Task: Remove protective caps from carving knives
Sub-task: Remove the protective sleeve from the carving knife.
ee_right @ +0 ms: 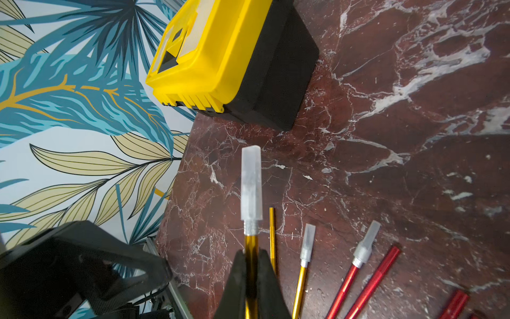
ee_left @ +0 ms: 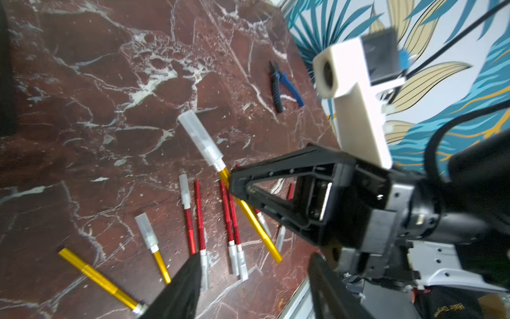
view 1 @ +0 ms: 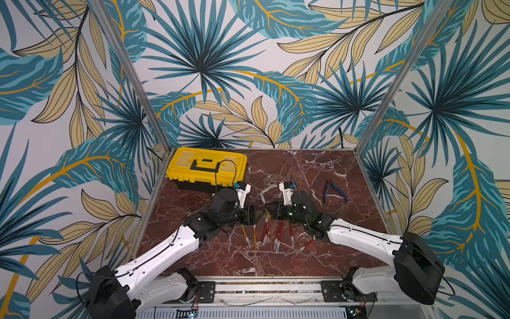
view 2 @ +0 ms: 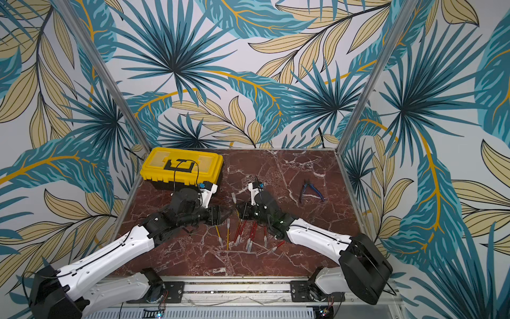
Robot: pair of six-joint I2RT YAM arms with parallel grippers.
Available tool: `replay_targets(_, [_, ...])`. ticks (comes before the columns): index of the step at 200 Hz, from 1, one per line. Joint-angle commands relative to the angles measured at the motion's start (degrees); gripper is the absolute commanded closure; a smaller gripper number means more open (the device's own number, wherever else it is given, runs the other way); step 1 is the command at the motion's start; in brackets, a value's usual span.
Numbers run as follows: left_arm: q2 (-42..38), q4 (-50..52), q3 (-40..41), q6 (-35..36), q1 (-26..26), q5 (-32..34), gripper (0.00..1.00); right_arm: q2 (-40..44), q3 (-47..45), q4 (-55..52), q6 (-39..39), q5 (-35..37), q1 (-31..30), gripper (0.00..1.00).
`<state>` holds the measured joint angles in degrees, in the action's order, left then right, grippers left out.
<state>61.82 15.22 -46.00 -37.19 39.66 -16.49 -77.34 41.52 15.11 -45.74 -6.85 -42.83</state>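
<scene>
Yellow-handled carving knife, protective cap still on, hangs clenched in our right jaws above the desk off the near corner of the toolbox, so we judge our parted left jaws must next close on that cap and pull.

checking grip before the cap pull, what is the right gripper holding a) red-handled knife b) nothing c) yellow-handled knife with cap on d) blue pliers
C: the right gripper is shut on the yellow-handled knife, its translucent cap on the tip.
</scene>
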Motion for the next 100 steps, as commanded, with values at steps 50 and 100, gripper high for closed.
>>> replay_targets(50, [7.2,-4.3,-0.5,-0.5,0.3,-3.8,0.38,2.2,-1.3,5.5,-3.8,-0.3,0.1,1.0])
replay_targets(100, [10.9,-5.5,-2.3,-0.5,0.3,-3.6,0.44,2.6,-1.6,5.7,-5.1,-1.8,0.1,1.0])
